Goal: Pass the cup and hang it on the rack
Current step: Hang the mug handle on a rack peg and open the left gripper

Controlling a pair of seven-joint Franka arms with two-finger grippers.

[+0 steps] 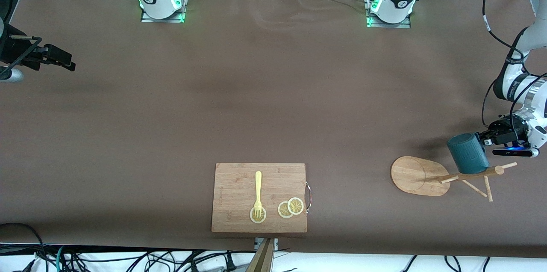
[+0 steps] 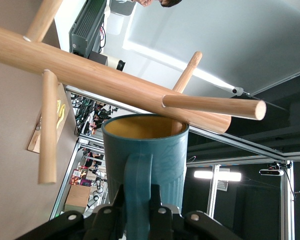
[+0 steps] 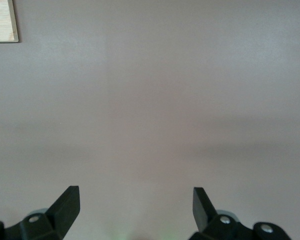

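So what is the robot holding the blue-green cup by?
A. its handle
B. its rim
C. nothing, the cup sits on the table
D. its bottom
A. In the left wrist view the left gripper is shut on the handle of the cup, which is up in the air beside the pegs of the rack. The right gripper waits open over bare table.

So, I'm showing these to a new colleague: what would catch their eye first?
Probably the cup, gripped by its handle in the left hand and held at the rack, a mug tree at the left arm's end of the table; a peg pokes into its mouth. Next, the cutting board near the front camera, carrying a yellow fork and lemon slices. The right hand waits open over bare table.
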